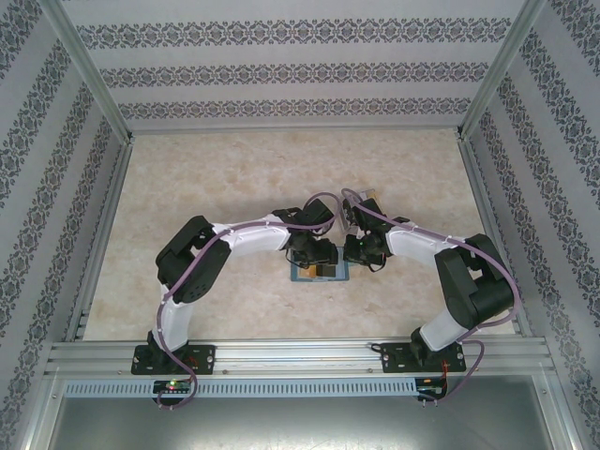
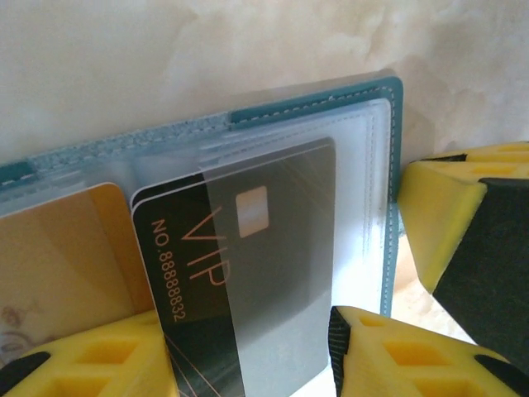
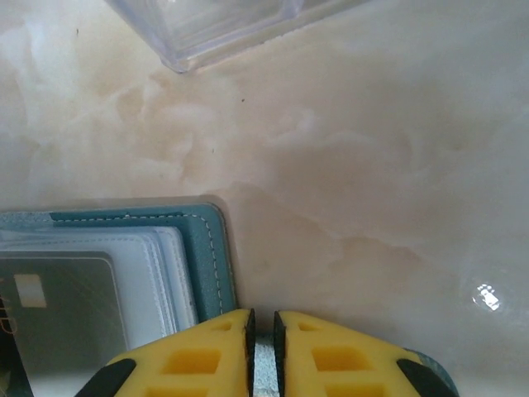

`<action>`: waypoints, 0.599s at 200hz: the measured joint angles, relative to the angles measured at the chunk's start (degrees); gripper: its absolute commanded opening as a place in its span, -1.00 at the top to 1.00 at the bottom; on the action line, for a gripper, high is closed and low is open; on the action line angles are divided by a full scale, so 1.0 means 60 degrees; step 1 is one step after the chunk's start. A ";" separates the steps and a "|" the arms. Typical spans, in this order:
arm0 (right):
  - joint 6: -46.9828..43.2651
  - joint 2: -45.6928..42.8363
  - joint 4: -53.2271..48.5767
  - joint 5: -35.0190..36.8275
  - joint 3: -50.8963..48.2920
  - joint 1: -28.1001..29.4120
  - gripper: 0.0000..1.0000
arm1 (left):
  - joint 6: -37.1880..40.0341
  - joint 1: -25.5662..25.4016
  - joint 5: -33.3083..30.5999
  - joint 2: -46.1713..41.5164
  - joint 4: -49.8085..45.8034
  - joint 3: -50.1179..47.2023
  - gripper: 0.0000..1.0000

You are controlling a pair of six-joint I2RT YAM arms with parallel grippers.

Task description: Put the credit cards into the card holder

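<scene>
Left gripper (image 2: pixel 248 331) half open astride the black card (image 2: pixel 248 248), which sits partly in a pocket of the holder (image 2: pixel 314 99); we can't tell contact. Right gripper (image 3: pixel 263 322) nearly closed at the holder's edge, hold unclear. Gold card (image 2: pixel 58 256) beside the black one; clear box (image 3: pixel 223 25) well apart.

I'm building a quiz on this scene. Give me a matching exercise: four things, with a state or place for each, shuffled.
1 VIP card
2 holder
3 box
4 right gripper

a see-through, apart from the holder
b teal, lying open
c jaws closed on the holder's edge
d partly inside a clear pocket

Pairs: 1-d, 2-b, 3-a, 4-c
</scene>
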 measured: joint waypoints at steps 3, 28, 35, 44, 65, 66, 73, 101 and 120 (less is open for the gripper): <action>0.0004 0.0000 0.0007 0.0000 -0.0007 0.0000 0.67 | 0.0029 -0.0029 -0.0055 0.0011 -0.0058 0.0036 0.01; 0.0011 0.0000 0.0058 -0.0058 -0.0040 -0.0058 0.68 | 0.0131 -0.0186 -0.0459 0.0000 -0.0142 0.0076 -0.11; 0.0011 0.0000 0.0058 -0.0062 -0.0044 -0.0058 0.68 | 0.0131 -0.0226 -0.0557 -0.0033 -0.0138 0.0058 -0.13; 0.0015 0.0000 0.0146 -0.0102 -0.0066 -0.0058 0.68 | 0.0127 -0.0273 -0.0685 -0.0106 -0.0131 -0.0018 -0.13; 0.0022 0.0047 0.0386 -0.0288 -0.0087 -0.0055 0.68 | 0.0131 -0.0295 -0.0801 -0.0262 -0.0131 -0.0215 -0.11; 0.0022 0.0047 0.0397 -0.0288 -0.0087 -0.0055 0.68 | 0.0131 -0.0295 -0.0801 -0.0266 -0.0131 -0.0222 -0.11; 0.0036 0.0066 0.0430 -0.0324 -0.0087 -0.0055 0.68 | 0.0131 -0.0295 -0.0801 -0.0266 -0.0127 -0.0229 -0.10; 0.0047 0.0076 0.0459 -0.0361 -0.0084 -0.0058 0.74 | 0.0131 -0.0288 -0.0718 -0.0266 -0.0087 -0.0229 -0.09; 0.0080 0.0084 0.0517 -0.0368 -0.0095 -0.0058 0.75 | 0.0124 -0.0280 -0.0484 -0.0266 0.0025 -0.0262 -0.11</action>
